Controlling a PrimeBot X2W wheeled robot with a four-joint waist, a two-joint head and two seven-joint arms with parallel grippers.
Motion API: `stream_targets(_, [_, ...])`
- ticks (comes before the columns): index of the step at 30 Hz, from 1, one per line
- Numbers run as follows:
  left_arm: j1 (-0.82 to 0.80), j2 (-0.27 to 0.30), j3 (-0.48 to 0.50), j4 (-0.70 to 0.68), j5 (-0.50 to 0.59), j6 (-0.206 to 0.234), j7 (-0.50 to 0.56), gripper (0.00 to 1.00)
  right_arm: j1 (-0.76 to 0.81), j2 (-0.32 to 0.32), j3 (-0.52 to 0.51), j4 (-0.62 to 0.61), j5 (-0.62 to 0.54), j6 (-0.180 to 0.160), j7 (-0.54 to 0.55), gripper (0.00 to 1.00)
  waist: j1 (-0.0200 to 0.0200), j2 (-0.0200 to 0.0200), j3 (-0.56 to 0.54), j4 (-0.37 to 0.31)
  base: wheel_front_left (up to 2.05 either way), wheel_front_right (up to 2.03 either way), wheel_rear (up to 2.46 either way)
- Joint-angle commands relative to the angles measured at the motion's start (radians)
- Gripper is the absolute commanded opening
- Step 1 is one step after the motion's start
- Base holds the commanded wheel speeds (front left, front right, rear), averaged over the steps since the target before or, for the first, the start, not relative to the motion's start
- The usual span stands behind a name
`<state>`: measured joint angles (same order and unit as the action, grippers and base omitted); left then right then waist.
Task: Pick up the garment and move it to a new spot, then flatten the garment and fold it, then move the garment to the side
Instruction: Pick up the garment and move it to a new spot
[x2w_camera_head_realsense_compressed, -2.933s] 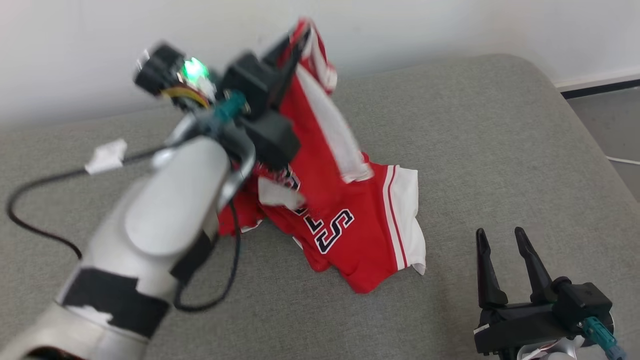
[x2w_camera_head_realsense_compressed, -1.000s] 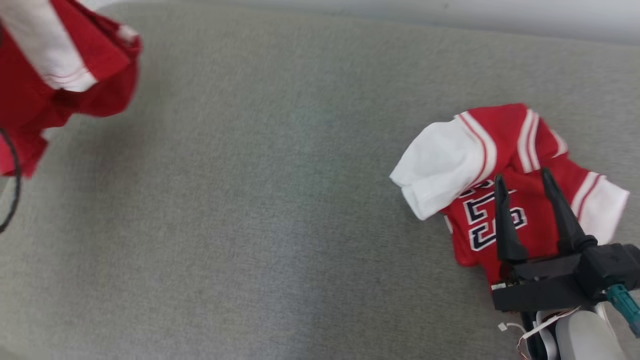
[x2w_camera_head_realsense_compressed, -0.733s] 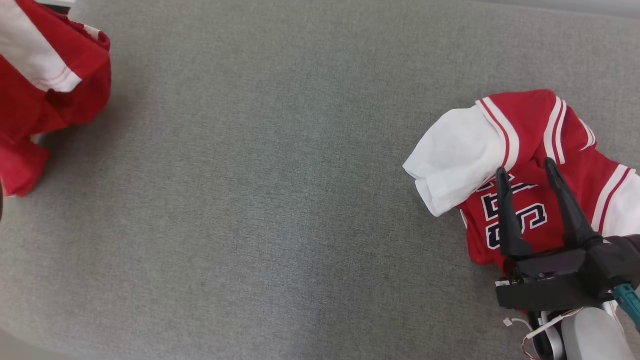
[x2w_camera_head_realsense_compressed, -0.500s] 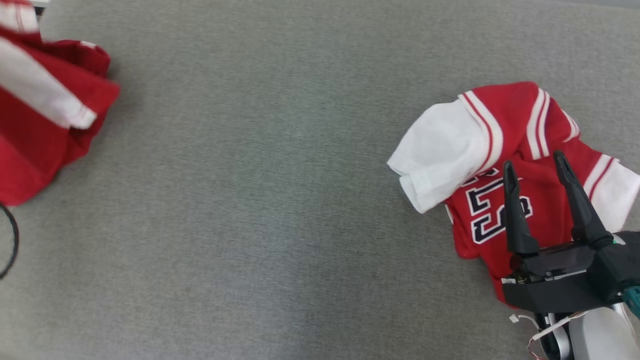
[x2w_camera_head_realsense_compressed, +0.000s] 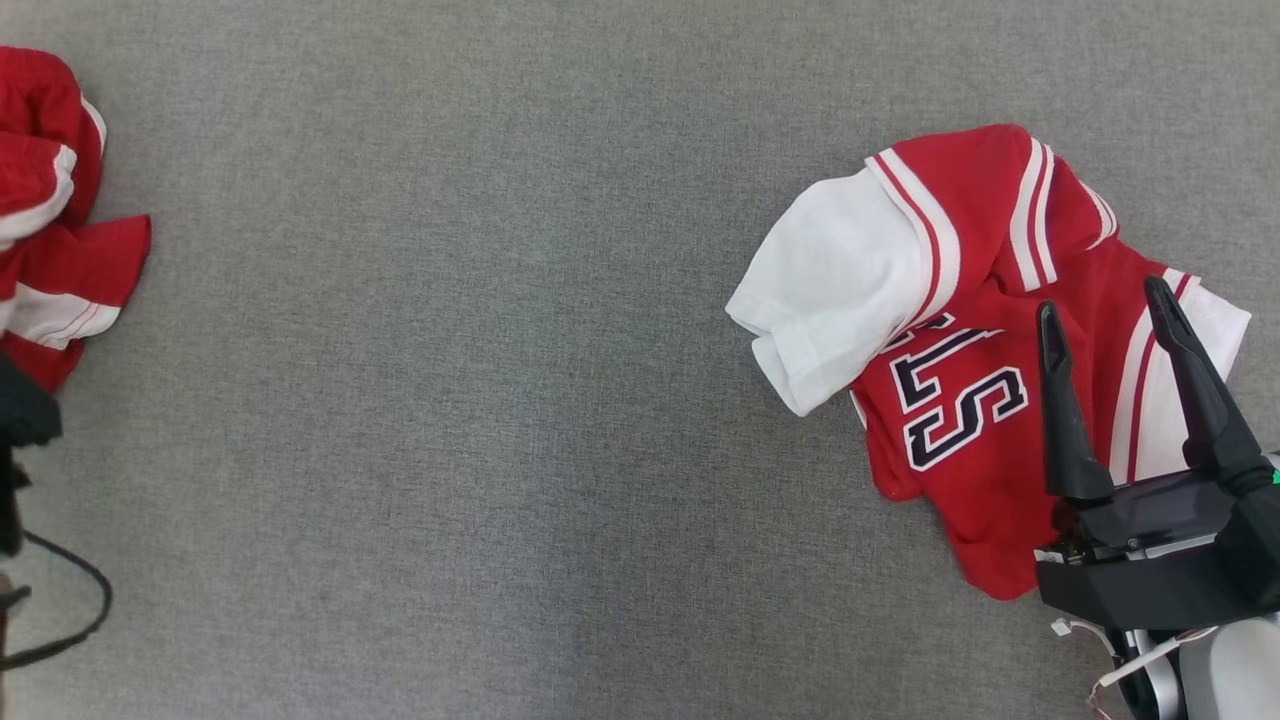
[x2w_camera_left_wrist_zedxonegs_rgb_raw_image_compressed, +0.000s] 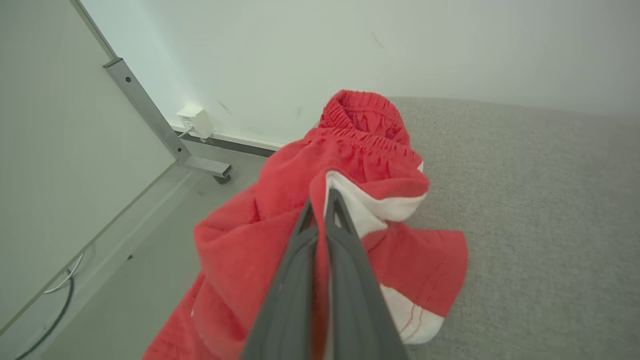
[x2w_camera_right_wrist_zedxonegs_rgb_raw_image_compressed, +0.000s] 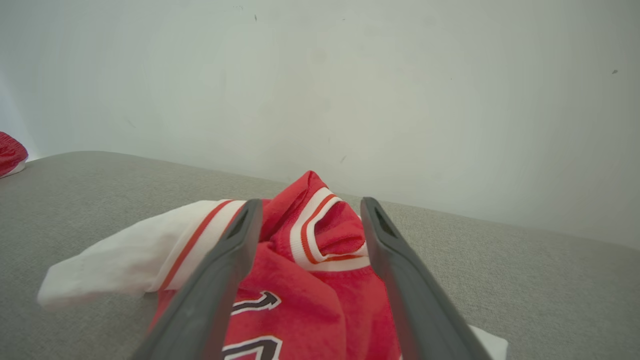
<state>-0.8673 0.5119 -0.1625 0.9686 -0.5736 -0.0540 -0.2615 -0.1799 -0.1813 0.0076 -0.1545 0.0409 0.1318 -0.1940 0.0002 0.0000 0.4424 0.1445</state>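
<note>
The garment (x2w_camera_left_wrist_zedxonegs_rgb_raw_image_compressed: 360, 145) is a pair of red shorts with white panels and an elastic waistband. My left gripper (x2w_camera_left_wrist_zedxonegs_rgb_raw_image_compressed: 322, 202) is shut on a fold of it, and the cloth hangs bunched at the left end of the grey cushion (x2w_camera_head_realsense_compressed: 500, 400). In the head view the shorts (x2w_camera_head_realsense_compressed: 50, 250) sit at the far left edge. My right gripper (x2w_camera_head_realsense_compressed: 1102, 300) is open and holds nothing. It hovers over a red and white jersey (x2w_camera_head_realsense_compressed: 950, 400) with dark letters that lies crumpled at the right. The right wrist view shows that gripper (x2w_camera_right_wrist_zedxonegs_rgb_raw_image_compressed: 311, 205) with the jersey (x2w_camera_right_wrist_zedxonegs_rgb_raw_image_compressed: 310, 280) between and beyond its fingers.
A pale wall runs behind the cushion. Past the cushion's left end lie bare floor, a slanted metal frame leg (x2w_camera_left_wrist_zedxonegs_rgb_raw_image_compressed: 150, 110) and a small white wall box (x2w_camera_left_wrist_zedxonegs_rgb_raw_image_compressed: 196, 121). A black cable (x2w_camera_head_realsense_compressed: 60, 620) loops at the lower left of the head view.
The head camera has tilted down and shifted. The shorts in my left gripper have come lower and bunched at the cushion's left end. My right gripper has stayed open over the jersey.
</note>
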Motion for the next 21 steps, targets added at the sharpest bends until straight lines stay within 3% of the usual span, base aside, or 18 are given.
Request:
stream_targets(1, [0.019, -0.010, 0.007, 0.018, 0.000, -0.007, -0.004, 0.00, 0.010, -0.006, -0.002, -0.012, -0.008, -0.002, 0.006, 1.00, -0.0002, 0.0000, 0.003, 0.000, 0.00, 0.00, 0.00])
stream_targets(2, [0.020, -0.017, 0.011, 0.024, 0.005, -0.007, -0.004, 0.00, 0.010, -0.006, -0.001, -0.014, -0.010, -0.002, 0.007, 1.00, -0.0002, 0.0000, 0.003, 0.000, 0.00, 0.00, 0.00])
stream_targets(3, [0.021, -0.024, 0.014, 0.036, 0.008, -0.012, -0.004, 0.24, 0.009, -0.006, 0.000, -0.016, -0.010, -0.002, 0.011, 1.00, -0.0002, 0.0000, 0.002, 0.000, 0.00, 0.00, 0.00])
stream_targets(4, [0.019, -0.026, 0.014, 0.045, 0.015, -0.013, -0.004, 0.93, 0.008, -0.004, 0.002, -0.017, -0.010, -0.002, 0.014, 1.00, -0.0002, 0.0000, 0.000, 0.000, 0.00, 0.00, 0.00])
stream_targets(5, [0.014, -0.025, 0.018, 0.040, 0.023, -0.012, -0.004, 1.00, 0.006, -0.003, 0.003, -0.016, -0.011, -0.002, 0.015, 1.00, -0.0002, 0.0000, -0.003, 0.000, 0.00, 0.00, 0.00])
stream_targets(13, [-0.006, -0.002, 0.094, -0.125, 0.112, 0.010, -0.004, 1.00, 0.010, 0.009, 0.004, 0.006, 0.002, -0.002, -0.002, 1.00, -0.0002, 0.0000, -0.037, -0.002, 0.00, 0.00, 0.00])
stream_targets(21, [-0.013, -0.036, 0.130, -0.365, 0.238, -0.014, -0.004, 1.00, 0.000, 0.047, 0.013, 0.082, 0.023, -0.002, -0.041, 1.00, -0.0002, 0.0000, -0.112, -0.059, 0.00, 0.00, 0.00])
